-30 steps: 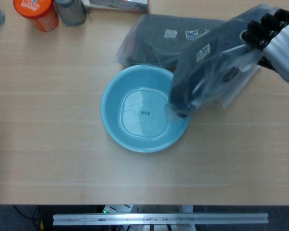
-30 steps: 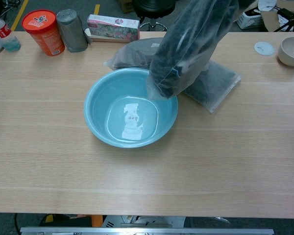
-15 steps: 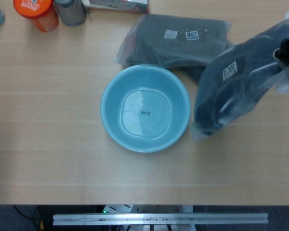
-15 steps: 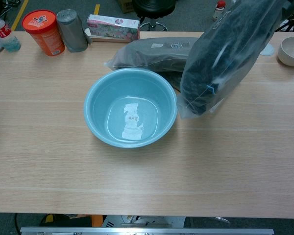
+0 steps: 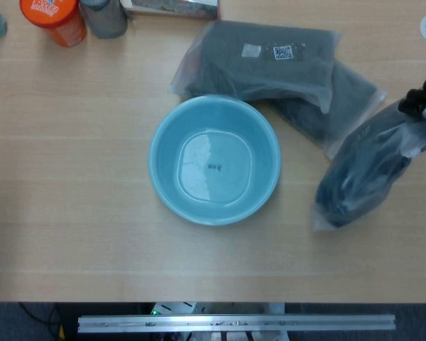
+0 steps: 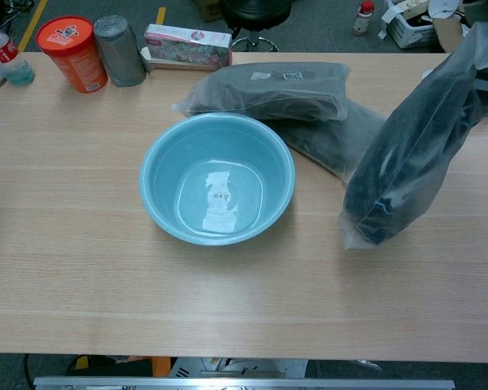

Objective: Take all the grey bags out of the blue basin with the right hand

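Note:
The blue basin (image 5: 214,160) (image 6: 217,177) stands in the middle of the table with nothing in it. My right hand (image 5: 424,108) shows at the right edge of the head view and grips the top of a grey bag (image 5: 366,167) (image 6: 419,138). That bag hangs to the right of the basin, its lower end at or just above the tabletop. Two more grey bags lie behind the basin: one (image 5: 263,60) (image 6: 268,88) on top, the other (image 5: 337,106) (image 6: 329,142) partly under it. My left hand is not seen.
At the back left stand an orange-lidded tub (image 6: 71,54), a grey canister (image 6: 119,49), a bottle (image 6: 4,57) and a pink box (image 6: 187,45). A white bowl sat at the far right, now hidden behind the held bag.
My right hand has carried the grey bag from over the basin's right rim out to the right and lower, down toward the table.

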